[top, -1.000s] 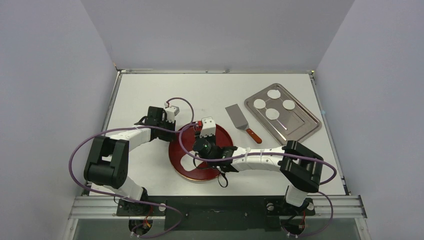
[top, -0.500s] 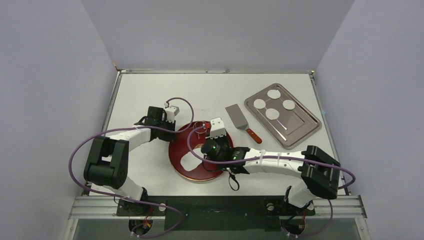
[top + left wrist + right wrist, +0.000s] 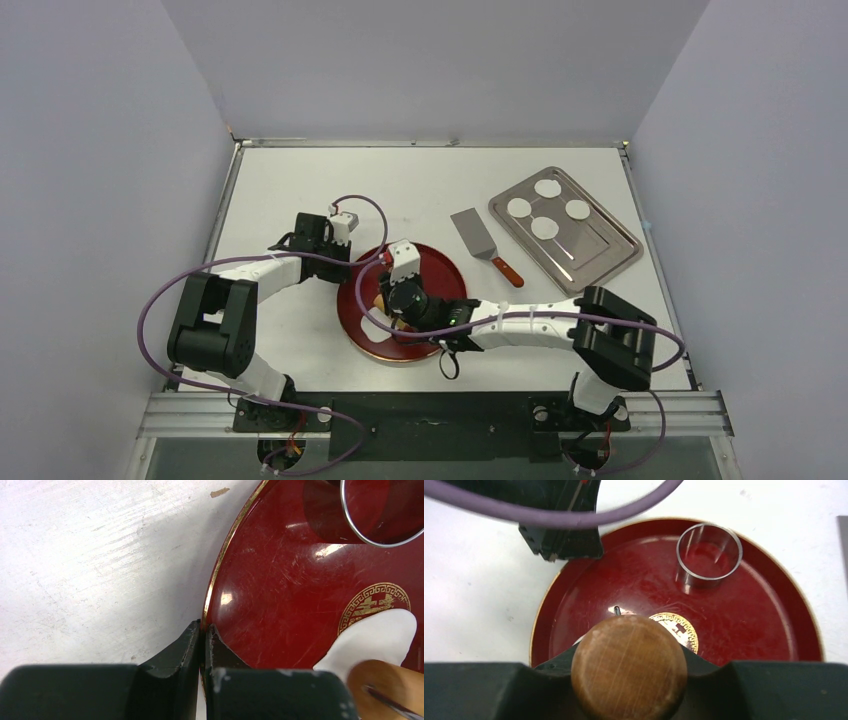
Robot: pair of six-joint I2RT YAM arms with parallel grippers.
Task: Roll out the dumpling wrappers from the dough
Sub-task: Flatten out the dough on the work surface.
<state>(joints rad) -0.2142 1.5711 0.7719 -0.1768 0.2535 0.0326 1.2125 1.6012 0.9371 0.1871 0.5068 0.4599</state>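
Observation:
A white sheet of dough [image 3: 372,640] lies on the red plate [image 3: 440,275], partly hidden in the top view under my right gripper [image 3: 392,300]. That gripper [image 3: 629,666] is shut on a wooden rolling pin [image 3: 629,675], whose round end fills the space between its fingers, low over the dough. My left gripper [image 3: 205,630] is shut on the plate's left rim [image 3: 212,587]. Several dumpling wrappers [image 3: 545,228], flat white discs, lie on the steel tray [image 3: 600,250] at the back right.
A clear ring cutter [image 3: 709,555] stands on the far part of the plate. A metal spatula [image 3: 478,238] with a red handle lies between plate and tray. The left gripper [image 3: 564,535] shows at the plate's rim in the right wrist view.
The right gripper with the rolling pin swung right, uncovering the dough, then came back left over it. The left gripper stayed on the plate's rim.

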